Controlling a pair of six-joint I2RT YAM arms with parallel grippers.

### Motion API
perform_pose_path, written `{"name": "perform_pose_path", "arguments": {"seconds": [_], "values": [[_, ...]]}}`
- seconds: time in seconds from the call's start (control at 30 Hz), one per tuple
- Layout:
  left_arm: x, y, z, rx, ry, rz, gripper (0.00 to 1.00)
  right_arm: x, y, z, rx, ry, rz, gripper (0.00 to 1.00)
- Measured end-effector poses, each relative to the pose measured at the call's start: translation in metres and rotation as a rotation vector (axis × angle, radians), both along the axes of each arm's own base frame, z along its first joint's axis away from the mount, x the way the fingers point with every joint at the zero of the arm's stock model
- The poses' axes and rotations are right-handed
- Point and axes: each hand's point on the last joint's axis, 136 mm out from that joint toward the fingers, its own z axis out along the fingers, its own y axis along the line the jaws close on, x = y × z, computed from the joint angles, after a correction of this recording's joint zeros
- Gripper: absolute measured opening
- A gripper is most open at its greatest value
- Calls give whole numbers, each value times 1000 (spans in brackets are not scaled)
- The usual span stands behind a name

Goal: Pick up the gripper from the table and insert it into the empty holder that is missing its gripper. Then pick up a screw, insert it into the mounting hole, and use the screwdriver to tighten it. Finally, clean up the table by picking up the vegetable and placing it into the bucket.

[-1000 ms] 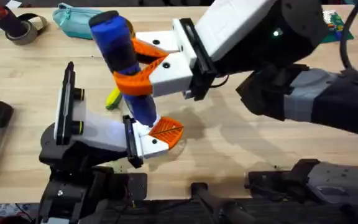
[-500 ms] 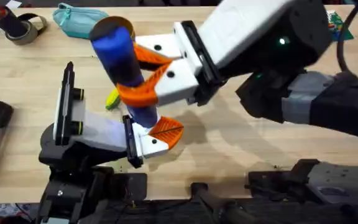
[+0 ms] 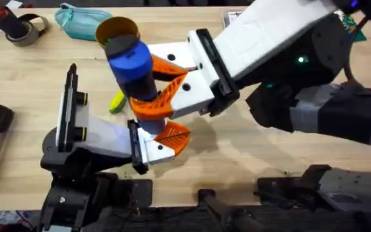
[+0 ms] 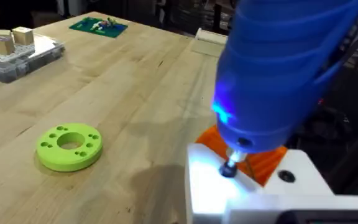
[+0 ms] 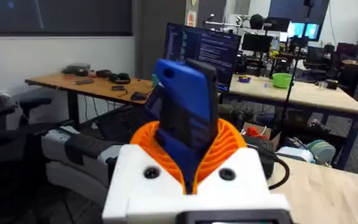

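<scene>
One thick bright-blue cylindrical screwdriver (image 3: 134, 74) stands tip-down on the white angular plastic holder (image 3: 156, 149), clamped between the orange ribbed pads of the right gripper (image 3: 156, 90). One orange ribbed wedge gripper finger (image 3: 172, 136) sits in that holder near the table's near edge. Left gripper: shut. One yellow-green toy vegetable (image 3: 116, 101) lies left of the screwdriver; one mustard-yellow round bucket (image 3: 116, 29) near the far edge. Light wooden table (image 3: 250, 151) bare toward right. One lime-green holed disc (image 4: 69, 145). Office desks behind.
</scene>
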Motion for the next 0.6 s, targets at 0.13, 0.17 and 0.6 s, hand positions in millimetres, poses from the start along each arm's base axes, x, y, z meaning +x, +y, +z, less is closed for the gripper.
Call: {"name": "perform_pose_path", "arguments": {"seconds": [0.13, 0.17, 0.6], "values": [[0, 0, 0, 0, -1, -1, 16, 1, 0, 0, -2, 10, -2, 43], [0, 0, 0, 0, 0, 0, 16, 1, 0, 0, -2, 10, -1, 43], [0, 0, 0, 0, -2, 0, 16, 3, 6, 4, -34, 26, 25, 43]]}}
